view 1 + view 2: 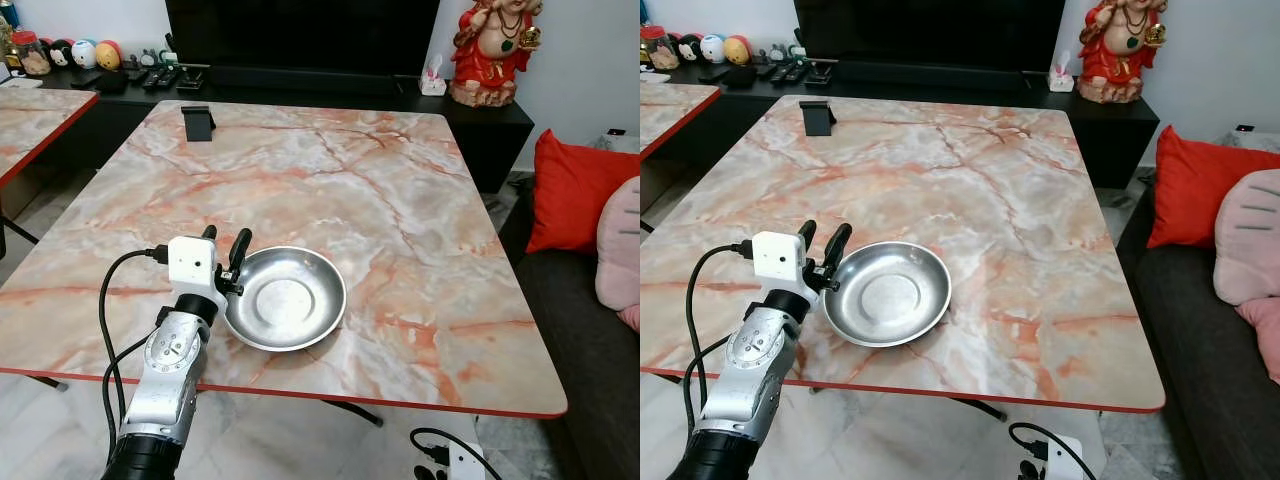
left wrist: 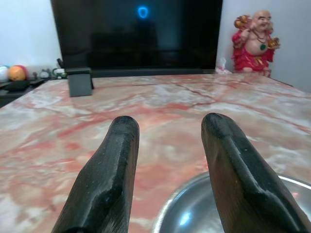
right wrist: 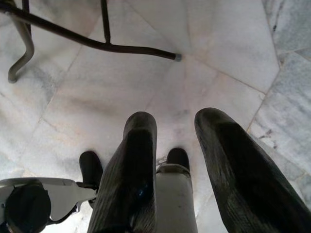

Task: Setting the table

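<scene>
left pincer (image 1: 226,240) open beside shiny round steel bowl (image 1: 287,297).

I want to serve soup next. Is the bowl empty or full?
Empty. The bowl sits upright on the table, its bare shiny bottom showing, beside the open left gripper.

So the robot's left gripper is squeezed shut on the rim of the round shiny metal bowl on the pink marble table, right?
Not quite. The left gripper is open, not squeezed shut: the left wrist view shows a wide gap between its two black fingers. It is also in the air, clear of the rim of the round shiny metal bowl on the pink marble table.
</scene>
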{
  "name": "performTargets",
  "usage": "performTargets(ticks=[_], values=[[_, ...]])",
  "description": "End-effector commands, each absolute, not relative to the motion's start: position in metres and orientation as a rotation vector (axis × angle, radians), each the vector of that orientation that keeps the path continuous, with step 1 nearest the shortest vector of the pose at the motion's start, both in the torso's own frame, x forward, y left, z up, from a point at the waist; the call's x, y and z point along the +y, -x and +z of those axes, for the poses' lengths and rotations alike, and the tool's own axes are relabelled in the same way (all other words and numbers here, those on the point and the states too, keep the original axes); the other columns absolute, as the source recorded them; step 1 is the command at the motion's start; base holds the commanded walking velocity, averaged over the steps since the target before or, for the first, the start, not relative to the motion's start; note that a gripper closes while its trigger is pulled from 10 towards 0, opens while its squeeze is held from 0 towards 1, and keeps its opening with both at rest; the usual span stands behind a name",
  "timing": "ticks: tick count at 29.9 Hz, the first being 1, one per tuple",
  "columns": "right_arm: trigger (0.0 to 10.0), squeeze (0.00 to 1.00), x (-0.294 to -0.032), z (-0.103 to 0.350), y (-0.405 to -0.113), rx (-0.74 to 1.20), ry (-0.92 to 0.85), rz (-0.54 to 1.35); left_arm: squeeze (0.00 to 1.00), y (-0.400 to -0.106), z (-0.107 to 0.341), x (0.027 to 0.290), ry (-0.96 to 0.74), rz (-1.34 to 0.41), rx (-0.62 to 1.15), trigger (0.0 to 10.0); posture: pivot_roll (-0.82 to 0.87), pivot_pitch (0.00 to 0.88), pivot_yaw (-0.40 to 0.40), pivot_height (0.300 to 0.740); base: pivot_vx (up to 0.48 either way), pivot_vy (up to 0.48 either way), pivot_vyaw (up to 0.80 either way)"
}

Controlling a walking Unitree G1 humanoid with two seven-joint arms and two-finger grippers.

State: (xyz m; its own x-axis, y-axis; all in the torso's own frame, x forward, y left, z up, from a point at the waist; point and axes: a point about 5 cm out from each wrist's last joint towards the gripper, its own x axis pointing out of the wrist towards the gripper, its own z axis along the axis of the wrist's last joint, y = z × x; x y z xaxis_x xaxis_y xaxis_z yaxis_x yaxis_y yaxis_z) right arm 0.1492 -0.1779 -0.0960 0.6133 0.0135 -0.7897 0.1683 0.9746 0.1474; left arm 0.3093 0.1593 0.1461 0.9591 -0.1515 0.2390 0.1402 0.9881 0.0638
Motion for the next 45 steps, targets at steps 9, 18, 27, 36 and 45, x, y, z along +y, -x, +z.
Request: performTargets(ticks=[9, 18, 27, 36, 45], values=[[10.0, 0.00, -0.1749, -0.0973, -0.1459, 0.908, -0.234, -0.099, 0.00, -0.3134, 0.1465, 0.1637, -0.031, -0.132, -0.248, 10.0, 0.06, 0.000, -0.017, 0.740, 0.000, 0.389, 0.00], [10.0, 0.00, -0.1743, -0.0972, -0.1466, 0.907, -0.238, -0.098, 0.00, -0.3164, 0.1493, 0.1599, -0.035, -0.141, -0.256, 10.0, 0.07, 0.000, -0.015, 0.740, 0.000, 0.409, 0.00], [10.0, 0.00, -0.1759, -0.0957, -0.1500, 0.898, -0.237, -0.098, 0.00, -0.3180, 0.1525, 0.1635, -0.018, -0.111, -0.260, 10.0, 0.07, 0.000, -0.023, 0.740, 0.000, 0.433, 0.00], [10.0, 0.00, -0.1762, -0.0954, -0.1510, 0.899, -0.227, -0.087, 0.00, -0.3174, 0.1524, 0.1650, -0.019, -0.097, -0.260, 10.0, 0.07, 0.000, -0.025, 0.740, 0.000, 0.451, 0.00], [10.0, 0.00, -0.1760, -0.0954, -0.1508, 0.905, -0.205, -0.061, 0.00, -0.3160, 0.1522, 0.1663, -0.020, -0.086, -0.260, 10.0, 0.07, 0.000, -0.029, 0.740, 0.000, 0.452, 0.06]])
